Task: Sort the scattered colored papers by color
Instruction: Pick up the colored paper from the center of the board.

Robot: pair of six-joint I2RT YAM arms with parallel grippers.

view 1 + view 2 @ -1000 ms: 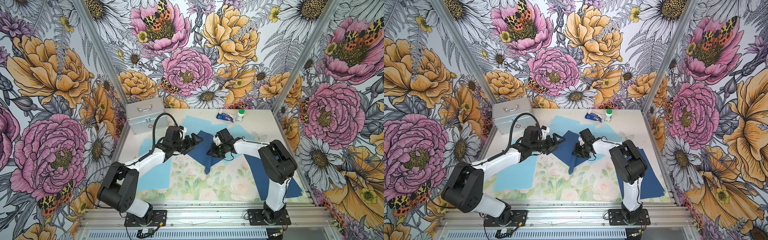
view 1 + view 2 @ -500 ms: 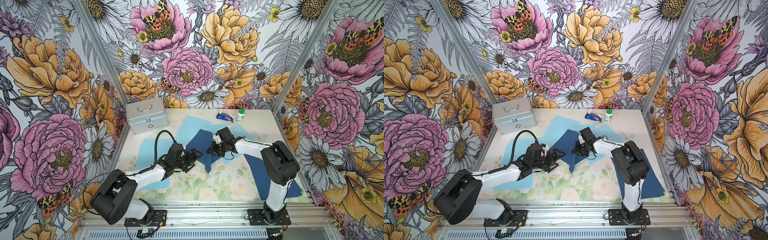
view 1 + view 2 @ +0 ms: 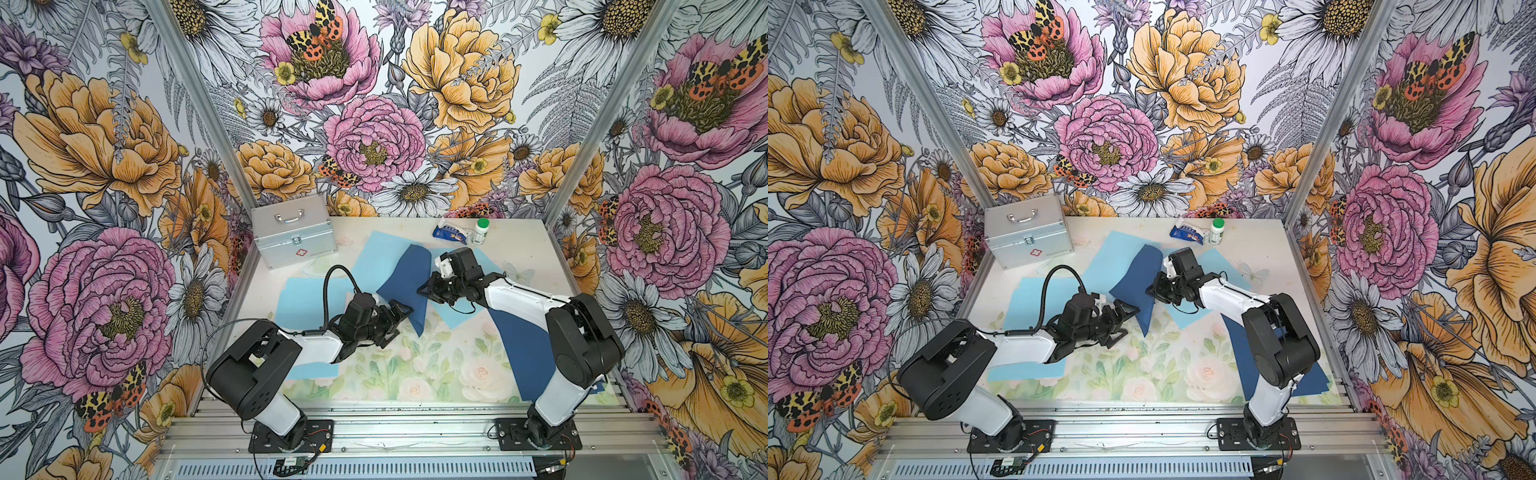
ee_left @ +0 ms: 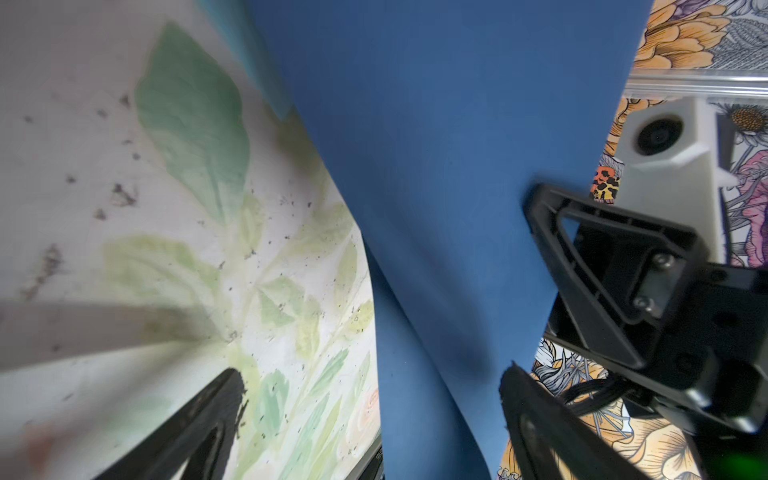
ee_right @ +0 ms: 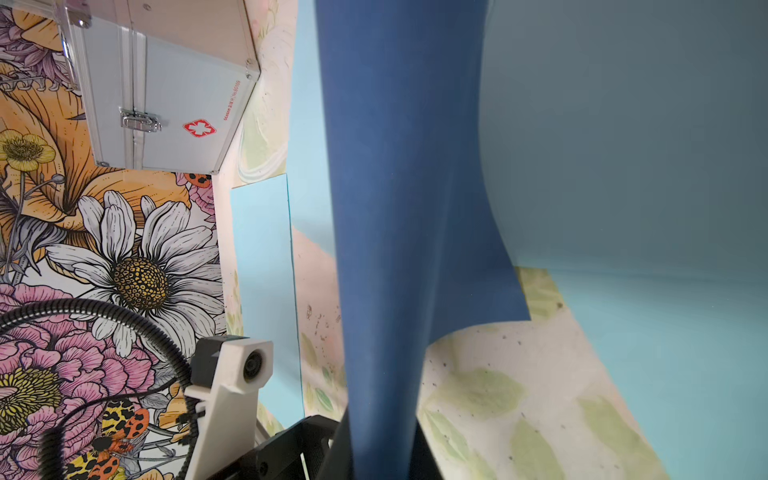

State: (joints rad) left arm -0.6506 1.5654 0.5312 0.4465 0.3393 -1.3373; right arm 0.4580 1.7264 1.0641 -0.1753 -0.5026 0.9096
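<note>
At the far left of the table (image 3: 519, 232) stands a silver case (image 3: 293, 235), upright, latch fastened and lid shut, a red cross mark on its front; whatever is inside cannot be seen. Near it on the left side lies a light blue sheet (image 3: 301, 297), flat on the floral mat, its near part hidden under the left arm. The left gripper (image 3: 397, 319) hovers low just right of that sheet with its jaws spread wide and nothing between them; in the left wrist view its fingers (image 4: 552, 440) stand either side of the hanging navy paper without closing on it. Another light blue sheet (image 3: 376, 257) lies further back toward the centre. Over it rises the lifted navy sheet (image 3: 405, 282), curled and partly off the table, its near corner drooping onto the mat. The right gripper (image 3: 428, 289) pinches this sheet's right edge, jaws nearly closed on it; the right wrist view shows the paper (image 5: 390, 249) running up from between the jaws. Under the right arm a light blue sheet (image 3: 455, 318) lies flat. Further right a second navy sheet (image 3: 523, 353) rests flat along the near right side. At the far edge, right of centre, a small blue-and-white packet (image 3: 449, 233) lies just beside a white bottle with a green cap (image 3: 481, 231), cap on
</note>
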